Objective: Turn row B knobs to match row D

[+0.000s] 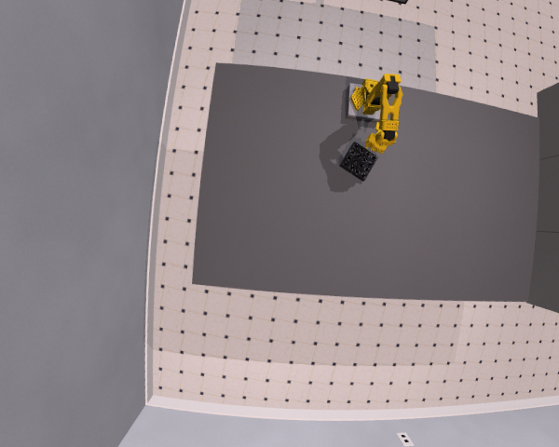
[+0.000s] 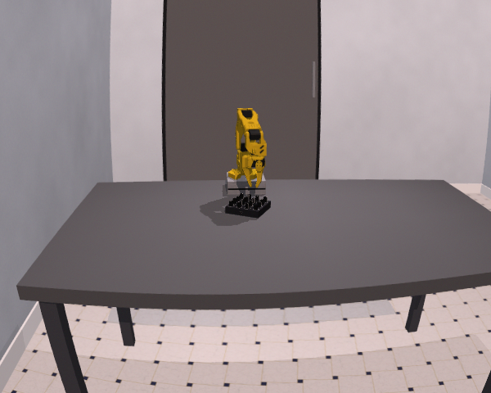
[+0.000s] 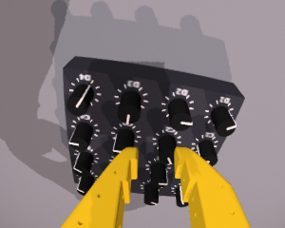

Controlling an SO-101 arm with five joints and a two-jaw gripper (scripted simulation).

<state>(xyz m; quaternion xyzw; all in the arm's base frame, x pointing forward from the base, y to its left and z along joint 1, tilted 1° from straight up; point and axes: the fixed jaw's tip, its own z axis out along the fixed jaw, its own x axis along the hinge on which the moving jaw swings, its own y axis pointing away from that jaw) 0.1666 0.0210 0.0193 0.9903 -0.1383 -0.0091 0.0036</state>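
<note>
Wrist view: yellow two-finger gripper (image 3: 157,163) fills the near foreground, fingers running up-frame toward the black square knob box (image 3: 237,91). Jaws are fairly open, and a wide gap shows between the tips. A black round knob (image 3: 158,174) sits in that gap, in the nearer rows; the tips look level with it. I can't see contact on either side, so I read it as gripping nothing.

The knob box carries a grid of black knobs with white pointer lines and tick marks. The far row of four is clear: far-left knob (image 3: 81,97) points up-right, the next knob (image 3: 131,99) points down, the third knob (image 3: 179,110) points right, the far-right knob (image 3: 222,116) points right and slightly up. The nearer rows are partly hidden behind the fingers; their pointers are too small to read. Row letters can be read from the printed labels: the far row is D, the next one C.

Exterior view: dark grey rectangular table (image 2: 152,254) on dark legs. The box sits towards the far edge, roughly mid-width. The yellow arm (image 2: 250,139) stands just behind it on a small grey base block (image 2: 231,182), folded over, gripper pointing down at the box.

Top view: the box is rotated relative to the table edges, just beside the base, gripper over one edge of it.

Behind the table: a dark brown door (image 2: 241,63) in a pale wall, tiled floor (image 2: 237,372) below.
</note>
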